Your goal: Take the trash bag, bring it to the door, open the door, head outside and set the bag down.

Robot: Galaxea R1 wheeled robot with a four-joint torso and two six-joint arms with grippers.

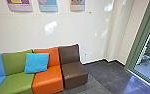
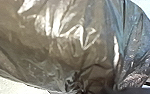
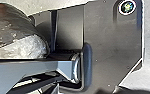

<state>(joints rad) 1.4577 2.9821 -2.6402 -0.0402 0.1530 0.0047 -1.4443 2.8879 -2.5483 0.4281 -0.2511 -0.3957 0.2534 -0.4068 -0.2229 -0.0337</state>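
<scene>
Whether the left and right grippers are open or closed, I cannot tell. The shiny, brownish, see-through plastic trash bag bulges close to the left wrist camera, bunched into dark folds at 1 spot. Ahead, 1 square, bright-blue cushion leans across the armless, smooth green seat and orange seat; a green-framed glass pane stands to the right.

Daylight produces bright patches on the wall, sheen on the floor and specular highlights on the trash bag.
</scene>
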